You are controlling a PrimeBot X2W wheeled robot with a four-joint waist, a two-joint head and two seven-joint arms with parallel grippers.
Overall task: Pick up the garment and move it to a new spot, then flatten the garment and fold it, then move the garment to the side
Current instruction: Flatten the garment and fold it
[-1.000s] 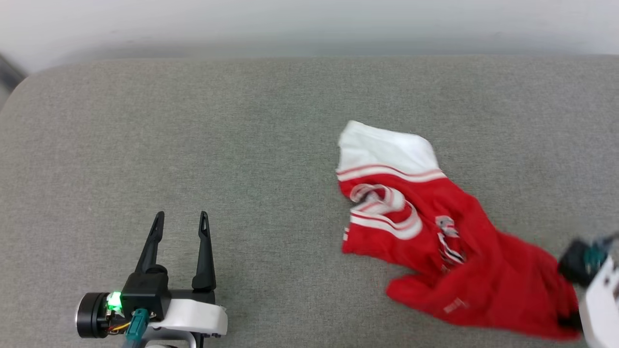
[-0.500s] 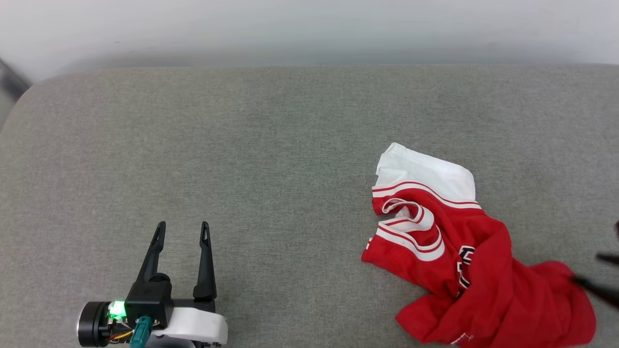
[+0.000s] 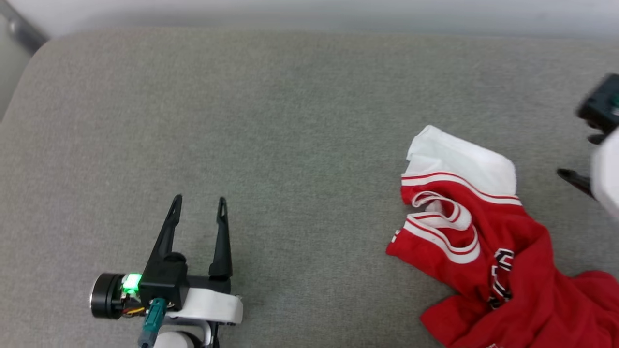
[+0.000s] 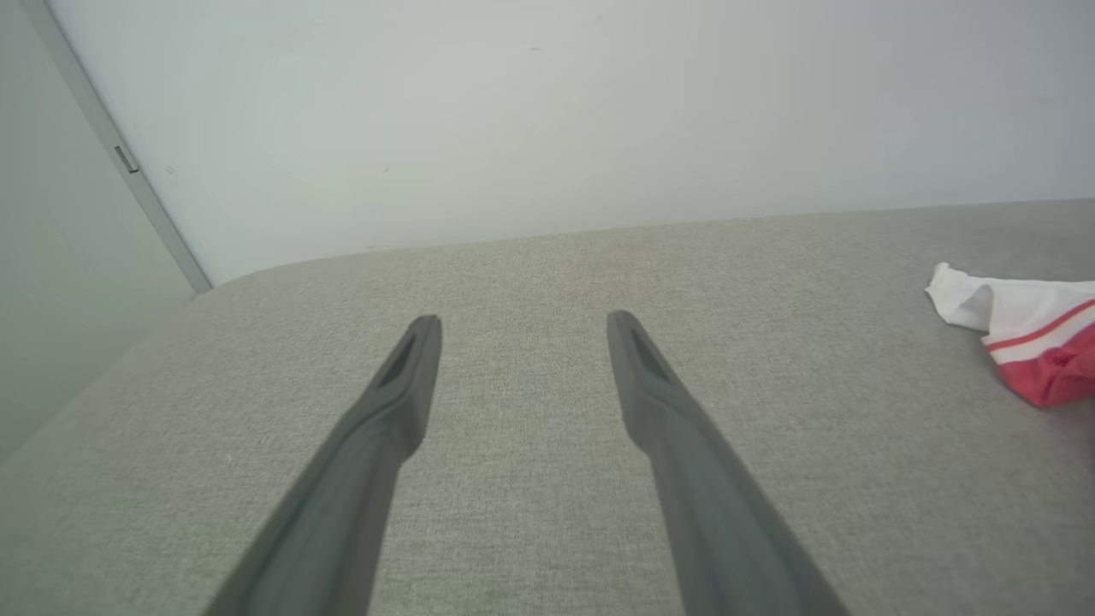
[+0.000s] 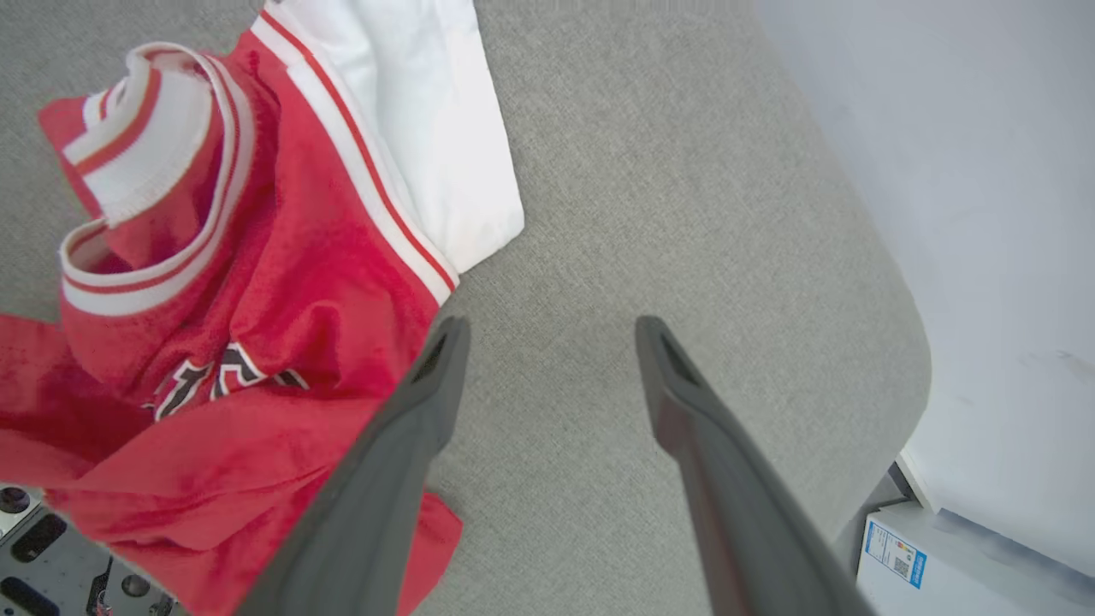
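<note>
The garment (image 3: 488, 251), a red shirt with a white sleeve and striped trim, lies crumpled on the grey padded surface (image 3: 300, 121) at the lower right, running off the bottom edge. Black-and-white lettering shows in its folds. In the right wrist view my right gripper (image 5: 552, 325) is open and empty above bare grey fabric, just right of the garment (image 5: 257, 282). One of its fingers (image 3: 573, 179) pokes in at the head view's right edge. My left gripper (image 3: 199, 199) rests open at the lower left, far from the shirt. The left wrist view shows it (image 4: 523, 318) open, with the garment's sleeve (image 4: 1018, 316) at the right edge.
The grey surface has rounded corners, and its right edge (image 5: 890, 342) drops off close to my right gripper. A pale wall (image 4: 547, 111) runs behind it. A white box (image 5: 924, 556) sits on the floor past the right edge. Bare fabric stretches between my left gripper and the shirt.
My right gripper has opened and let go of the garment, then moved away up the right edge. The shirt has settled into a crumpled heap. The head camera has shifted.
</note>
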